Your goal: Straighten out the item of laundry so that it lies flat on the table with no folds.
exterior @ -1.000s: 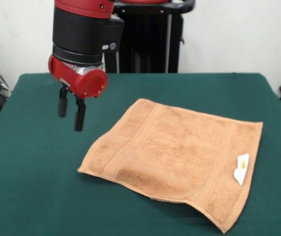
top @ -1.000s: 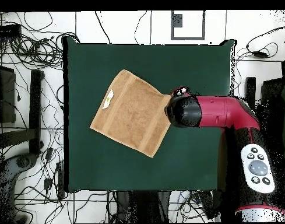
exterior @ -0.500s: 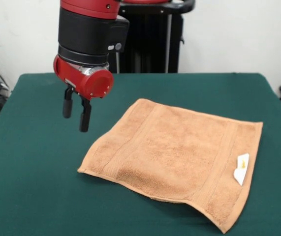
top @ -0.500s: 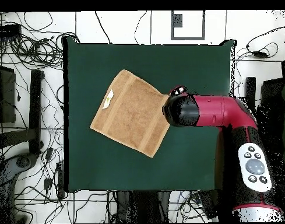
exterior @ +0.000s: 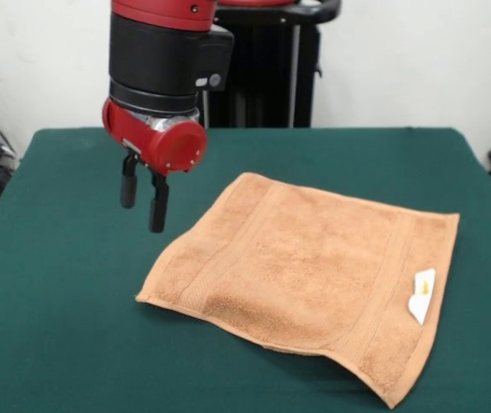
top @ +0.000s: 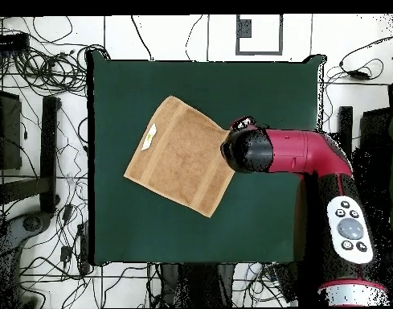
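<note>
The item of laundry (exterior: 314, 277) (top: 180, 154) is an orange-tan terry towel spread on the green table (exterior: 56, 344) (top: 264, 88), turned diagonally. Its white label (exterior: 420, 295) (top: 149, 137) sits near one edge. The near edge looks slightly raised and doubled. My gripper (exterior: 143, 214) hangs above the table just left of the towel's far left edge in the front view, open with nothing between its black fingers (exterior: 157, 202). In the overhead view the arm's head (top: 247, 150) covers the gripper, right beside the towel's right corner.
Cables (top: 38, 72) and stands crowd the floor around the table in the overhead view. The robot's black pedestal (exterior: 262, 64) rises behind the table's far edge.
The gripper has drifted toward the towel, rightward in the front view, staying open. The towel has not moved.
</note>
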{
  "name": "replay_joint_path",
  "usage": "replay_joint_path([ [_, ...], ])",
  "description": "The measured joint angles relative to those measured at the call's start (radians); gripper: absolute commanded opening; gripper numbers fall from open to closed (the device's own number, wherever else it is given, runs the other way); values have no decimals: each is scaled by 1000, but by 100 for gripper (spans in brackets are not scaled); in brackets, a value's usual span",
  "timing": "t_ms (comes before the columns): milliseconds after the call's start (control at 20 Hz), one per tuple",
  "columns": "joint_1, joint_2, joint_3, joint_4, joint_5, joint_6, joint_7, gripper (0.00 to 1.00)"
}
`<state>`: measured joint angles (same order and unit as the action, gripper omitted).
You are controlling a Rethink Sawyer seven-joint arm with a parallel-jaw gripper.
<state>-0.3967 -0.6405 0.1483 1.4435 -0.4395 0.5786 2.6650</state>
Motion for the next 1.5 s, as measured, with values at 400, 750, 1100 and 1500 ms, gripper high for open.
replay_joint_path([
  [400, 30, 3, 0, -16, 38, 0, 0, 100],
  [750, 47, 4, 0, -42, 64, 0, 0, 100],
  [1100, 48, 7, 0, -71, 85, 0, 0, 100],
  [1500, 49, 11, 0, -101, 118, 0, 0, 100],
])
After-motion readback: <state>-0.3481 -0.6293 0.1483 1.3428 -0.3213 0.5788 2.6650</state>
